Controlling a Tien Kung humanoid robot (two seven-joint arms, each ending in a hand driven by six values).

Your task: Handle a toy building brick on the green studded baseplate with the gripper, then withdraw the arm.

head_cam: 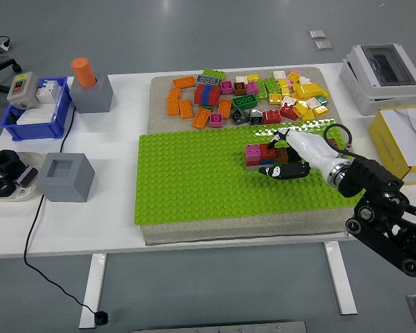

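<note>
On the green baseplate (194, 180), right hand (286, 158) clenched around the brick cluster (261, 155), loose bricks (249, 97) just behind.

A white table (118, 236) carries everything. On its left: a blue bin (28, 125) far, a grey block (92, 94) with an orange cylinder (84, 71), a grey box (67, 176), a plate (7, 189) at the left edge, and a black cable (38, 208). A grey mat (243, 232) fills the middle. At right: a white box (381, 76) and a yellow box (405, 142).
</note>
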